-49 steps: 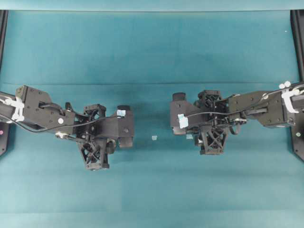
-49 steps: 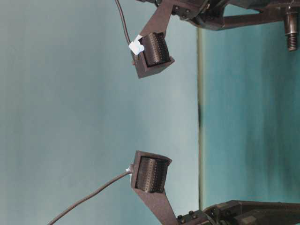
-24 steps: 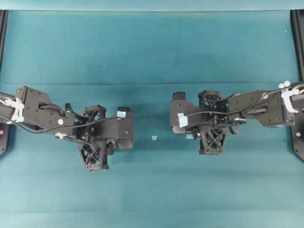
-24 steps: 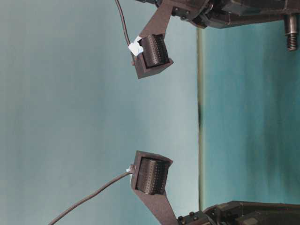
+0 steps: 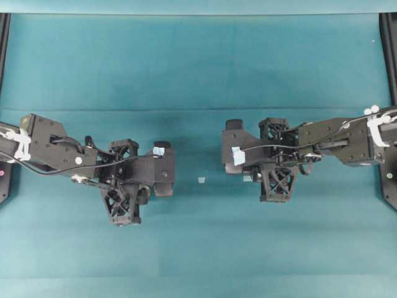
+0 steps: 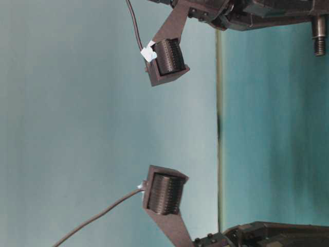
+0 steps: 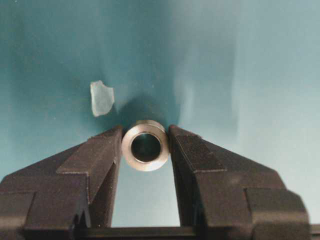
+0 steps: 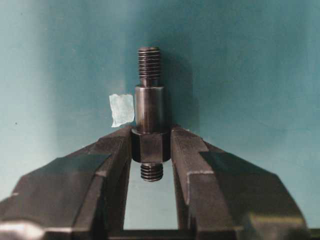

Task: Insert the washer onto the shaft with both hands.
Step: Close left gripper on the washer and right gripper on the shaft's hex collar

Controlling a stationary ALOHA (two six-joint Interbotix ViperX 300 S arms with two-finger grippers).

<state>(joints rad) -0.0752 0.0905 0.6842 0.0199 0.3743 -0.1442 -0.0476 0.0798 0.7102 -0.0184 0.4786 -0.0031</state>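
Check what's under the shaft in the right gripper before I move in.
Below the shaft, clamped at its collar by the right gripper, lies teal mat with a pale tape scrap beside it. The shaft and fingers hide the mat directly beneath.

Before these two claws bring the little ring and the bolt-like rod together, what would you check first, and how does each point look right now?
1. Washer held: ok, the left gripper clamps it between both fingertips.
2. Washer's hole unblocked: ok, the hole faces the wrist camera and looks open.
3. Shaft held: ok, the right gripper pinches its thick collar.
4. Shaft's end free: ok, the threaded tip sticks out past the fingers.
5. Space between the grippers: ok, only a tape scrap lies on the table.
6. Hole lined up with the shaft: cannot tell.
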